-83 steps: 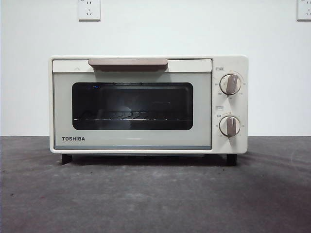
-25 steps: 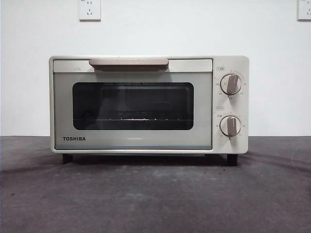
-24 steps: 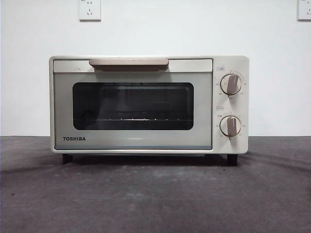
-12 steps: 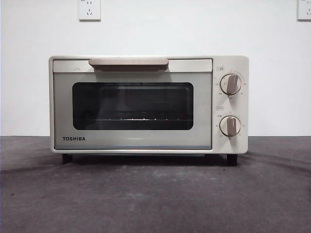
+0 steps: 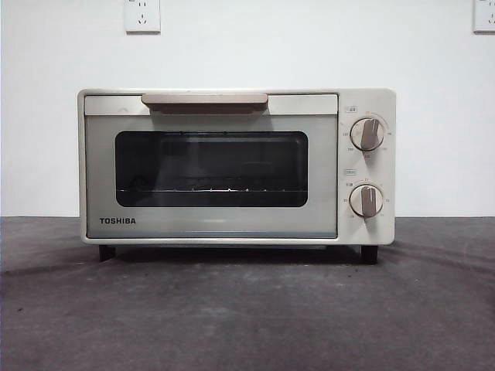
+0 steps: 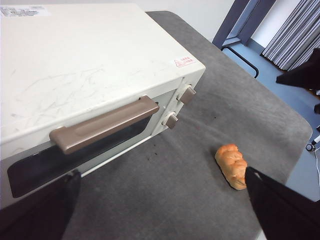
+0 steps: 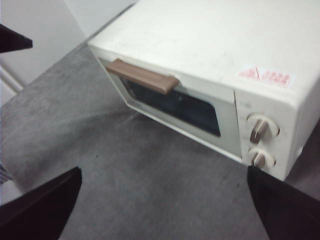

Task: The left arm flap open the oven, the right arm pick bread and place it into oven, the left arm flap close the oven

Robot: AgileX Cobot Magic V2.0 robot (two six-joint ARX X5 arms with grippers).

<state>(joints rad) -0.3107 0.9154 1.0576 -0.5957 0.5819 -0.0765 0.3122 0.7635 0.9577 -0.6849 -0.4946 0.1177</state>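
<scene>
Bread (image 6: pixel 231 165), golden and lumpy, lies near the shut cream oven (image 5: pixel 236 166); both grippers gape empty.

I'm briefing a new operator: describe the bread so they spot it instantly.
Find the cream-white oven on the grey table. On the cloth out in front of its knob end lies the bread, a small lumpy golden-orange bun, the only loose, warm-coloured item there.

Oven (image 5: pixel 236 166): cream-white TOSHIBA toaster oven, upright on the grey table, door shut, beige handle along its top. Bread (image 6: pixel 231 165): golden-orange lumpy bun, lying on the table before the oven's knob side, well apart.
</scene>
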